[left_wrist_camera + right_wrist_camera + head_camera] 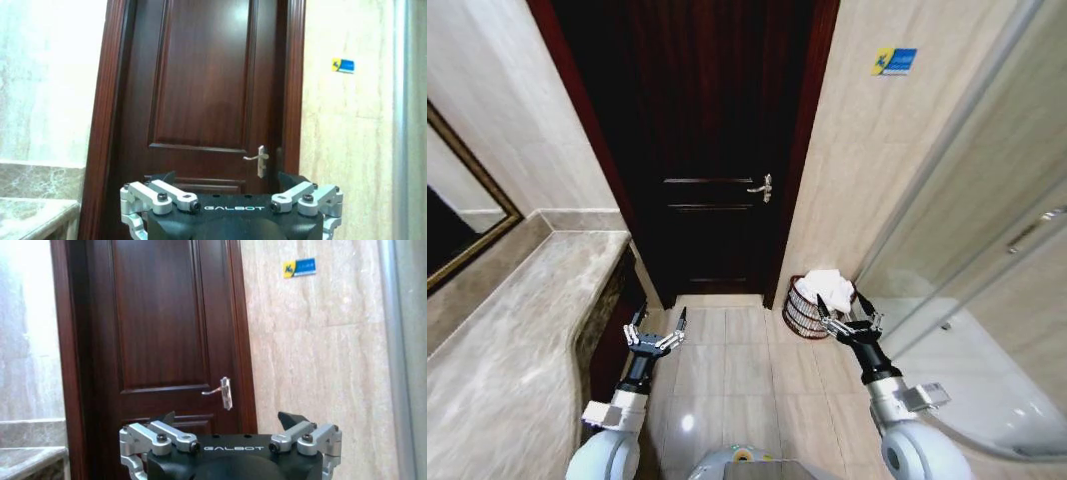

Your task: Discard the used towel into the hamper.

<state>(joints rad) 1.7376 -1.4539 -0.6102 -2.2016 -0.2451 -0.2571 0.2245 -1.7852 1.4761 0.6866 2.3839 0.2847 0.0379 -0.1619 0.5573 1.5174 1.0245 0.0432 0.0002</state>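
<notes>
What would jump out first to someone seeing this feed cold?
The tall dark wooden door straight ahead, shut, dominates. At its right foot, against the tiled wall, the hamper holds a white towel. Both grippers hang open and empty: left gripper by the marble counter, right gripper beside the hamper.

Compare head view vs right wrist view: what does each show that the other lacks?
Head view alone: the hamper on the floor by the door frame with a white towel in it, the left pincer open over the floor beside the marble counter, and a mirror on the wall. Right wrist view alone: nothing extra, just the wall closer up. Both: the right pincer, open and empty, the dark wooden door, its handle and the blue wall sticker.
</notes>
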